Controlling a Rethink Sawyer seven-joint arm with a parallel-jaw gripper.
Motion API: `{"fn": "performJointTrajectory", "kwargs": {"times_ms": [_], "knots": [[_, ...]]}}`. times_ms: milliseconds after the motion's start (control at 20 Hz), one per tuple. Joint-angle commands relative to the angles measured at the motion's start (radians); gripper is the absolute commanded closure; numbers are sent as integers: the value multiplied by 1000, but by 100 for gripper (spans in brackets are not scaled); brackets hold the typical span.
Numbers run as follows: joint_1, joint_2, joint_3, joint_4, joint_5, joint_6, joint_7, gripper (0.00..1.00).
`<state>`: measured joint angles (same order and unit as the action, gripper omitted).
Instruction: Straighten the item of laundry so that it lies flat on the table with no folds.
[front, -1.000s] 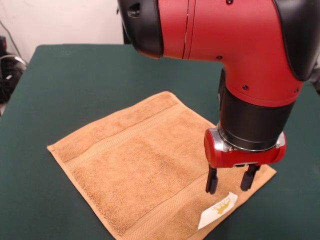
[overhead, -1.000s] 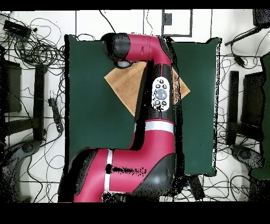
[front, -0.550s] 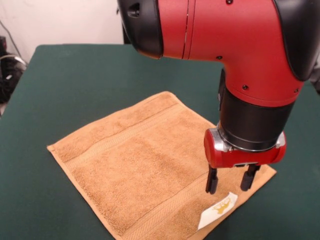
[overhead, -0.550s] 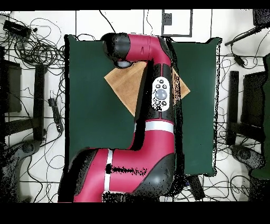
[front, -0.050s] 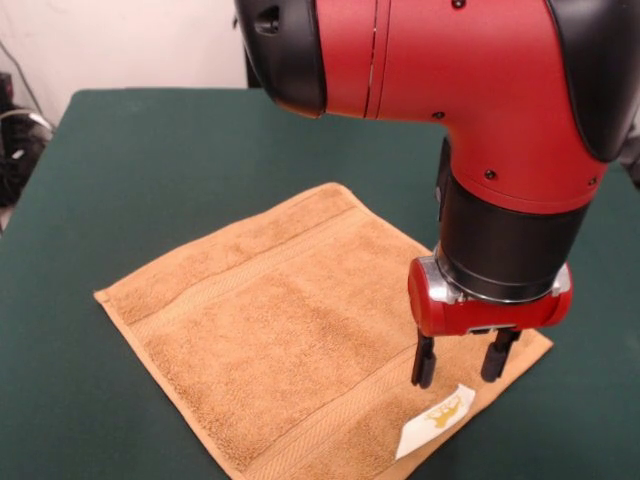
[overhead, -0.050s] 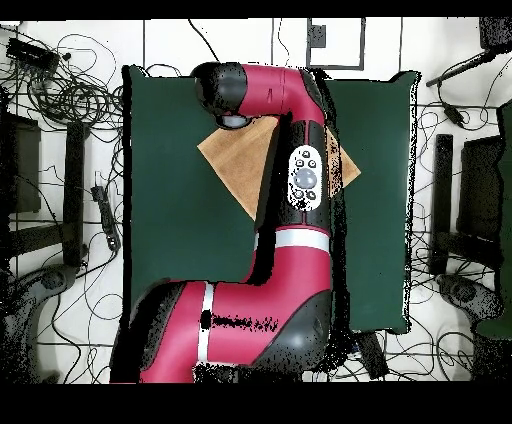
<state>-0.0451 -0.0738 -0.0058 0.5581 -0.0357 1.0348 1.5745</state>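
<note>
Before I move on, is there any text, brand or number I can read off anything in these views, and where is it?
None can be read.
White tag at the towel's near corner, just in front of the gripper: a yellow print, too blurred to tell if it holds words.
Button pad on the arm, overhead view: buttons only, any marks too small to read.

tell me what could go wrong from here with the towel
1. The open gripper stands with its fingertips at or just above the towel near the white tag; sliding sideways now could drag the terry and raise a new fold.
2. Closing here might pinch the cloth and lift that corner off the table.
3. The towel's near corner runs past the front view's bottom edge, so flatness there cannot be checked.
</note>
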Motion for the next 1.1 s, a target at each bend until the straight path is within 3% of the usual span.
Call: {"fn": "performJointTrajectory", "kwargs": {"times_ms": [50,1100], "knots": [[13,1,48,105,25,45,158,0],[10,4,52,101,27,43,153,0]]}}
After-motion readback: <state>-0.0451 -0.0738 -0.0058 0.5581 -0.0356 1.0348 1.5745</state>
